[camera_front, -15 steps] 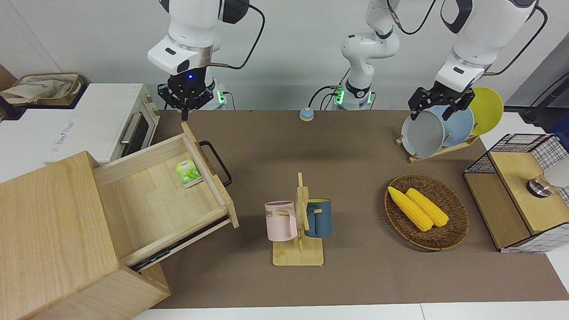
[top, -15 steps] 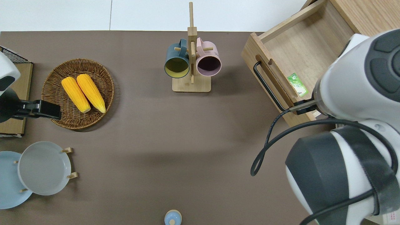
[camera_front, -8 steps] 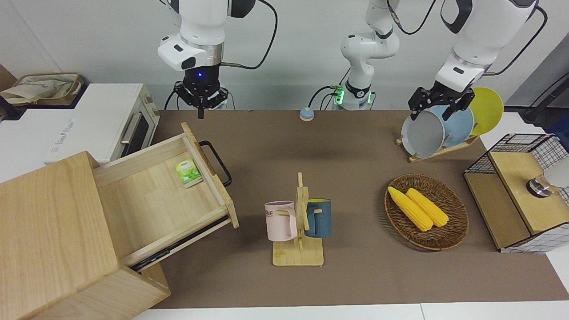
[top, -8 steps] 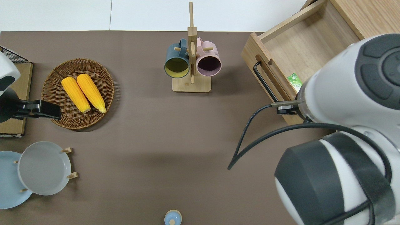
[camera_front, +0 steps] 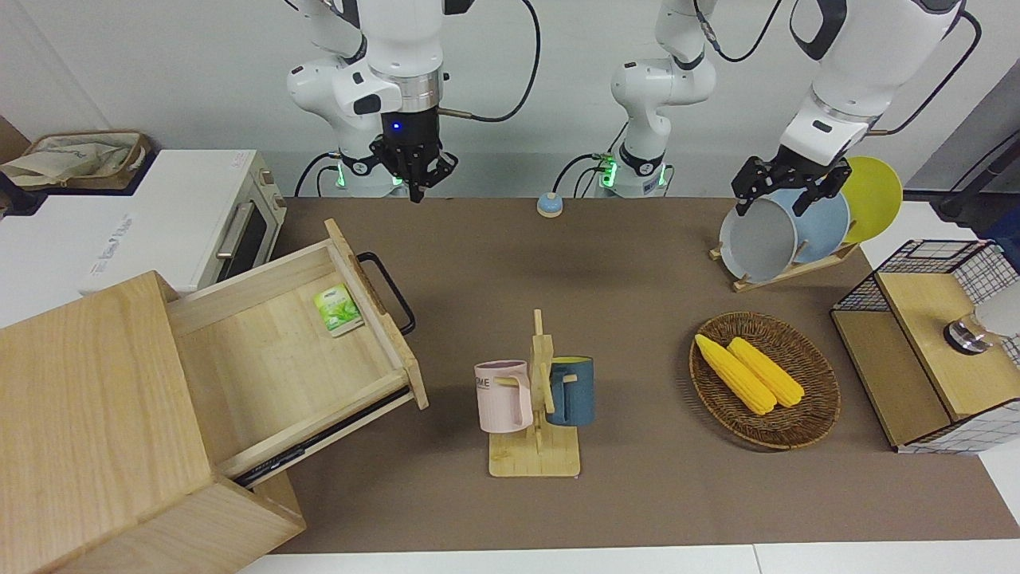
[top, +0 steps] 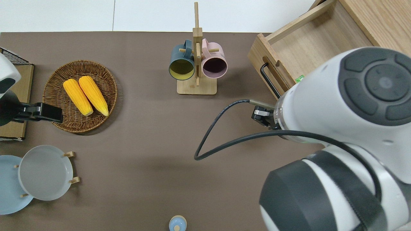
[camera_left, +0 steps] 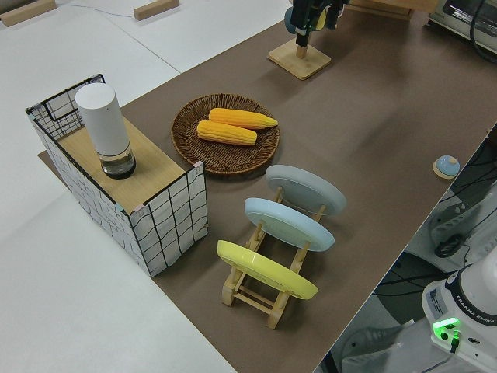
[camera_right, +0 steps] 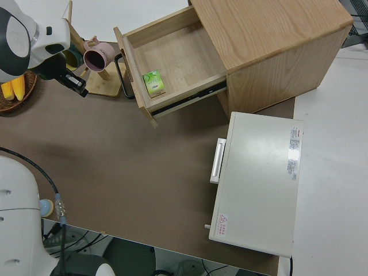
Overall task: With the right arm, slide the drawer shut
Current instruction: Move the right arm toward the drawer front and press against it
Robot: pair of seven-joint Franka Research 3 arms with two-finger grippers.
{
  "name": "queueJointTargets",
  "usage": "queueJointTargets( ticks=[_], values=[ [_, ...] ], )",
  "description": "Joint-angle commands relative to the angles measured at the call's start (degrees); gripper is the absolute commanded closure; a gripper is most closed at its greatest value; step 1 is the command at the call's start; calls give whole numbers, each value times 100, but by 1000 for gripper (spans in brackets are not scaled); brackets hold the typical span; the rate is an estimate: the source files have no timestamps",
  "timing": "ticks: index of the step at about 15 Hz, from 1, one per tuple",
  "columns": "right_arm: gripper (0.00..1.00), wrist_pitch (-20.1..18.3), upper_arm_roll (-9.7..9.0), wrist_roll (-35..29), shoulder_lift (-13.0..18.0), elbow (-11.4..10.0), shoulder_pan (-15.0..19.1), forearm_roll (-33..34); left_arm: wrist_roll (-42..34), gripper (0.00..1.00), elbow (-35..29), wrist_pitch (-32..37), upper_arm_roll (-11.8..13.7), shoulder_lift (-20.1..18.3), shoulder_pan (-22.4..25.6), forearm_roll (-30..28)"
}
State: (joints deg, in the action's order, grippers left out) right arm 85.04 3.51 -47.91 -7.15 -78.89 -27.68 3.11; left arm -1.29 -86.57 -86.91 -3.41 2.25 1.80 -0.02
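Right arm's in play, and the right claw (camera_front: 416,191) hangs in the air with its fingers together, tips pointing down. In the overhead view it (top: 261,115) sits over bare brown surface (top: 144,134) just in front of the drawer. The left arm is parked.

The drawer (camera_front: 279,359) is pulled well out of the light-wood cabinet (camera_front: 88,414) at the right arm's end of the surface, with a small green packet (camera_front: 339,308) lying inside against the front panel.

Reading the overhead as a clock face, the black bar handle (top: 269,80) lies at about twelve to one o'clock from the claw, close but apart from it. The front panel's long axis runs roughly eleven to five. The drawer's sides, and so its way home, point toward about two o'clock, straight at the cabinet.

My read is that the claw is low on that clock: it stands off the five o'clock stretch of the panel, not opposite its middle. It wants to drop to panel height, meet the wood near the handle's centre, then press toward two o'clock. A push from one end could skew the drawer on its runners. The right arm is plainly the nearer one.
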Motion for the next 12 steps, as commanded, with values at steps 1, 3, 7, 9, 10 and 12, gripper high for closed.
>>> queueJointTargets(
  ticks=[1, 3, 7, 9, 10, 12],
  values=[
    [1000, 284, 19, -1331, -356, 49, -115, -362, -56, 7, 149, 113, -37, 65, 22, 98],
    [1000, 486, 19, -1886, -532, 40, -141, -399, -56, 7, 149, 113, -37, 65, 22, 98],
    [1000, 908, 19, -2695, -893, 40, -246, -416, -56, 7, 149, 113, -37, 65, 22, 98],
    [1000, 1110, 19, -3073, -1016, 31, -281, -521, -56, 7, 149, 113, -37, 65, 22, 98],
    [1000, 1216, 19, -3232, -1060, -4, -282, -678, -56, 7, 149, 113, -37, 65, 22, 98],
    [1000, 1252, 27, -3435, -1157, -13, -238, -750, -56, 7, 149, 113, -37, 65, 22, 98]
  ],
)
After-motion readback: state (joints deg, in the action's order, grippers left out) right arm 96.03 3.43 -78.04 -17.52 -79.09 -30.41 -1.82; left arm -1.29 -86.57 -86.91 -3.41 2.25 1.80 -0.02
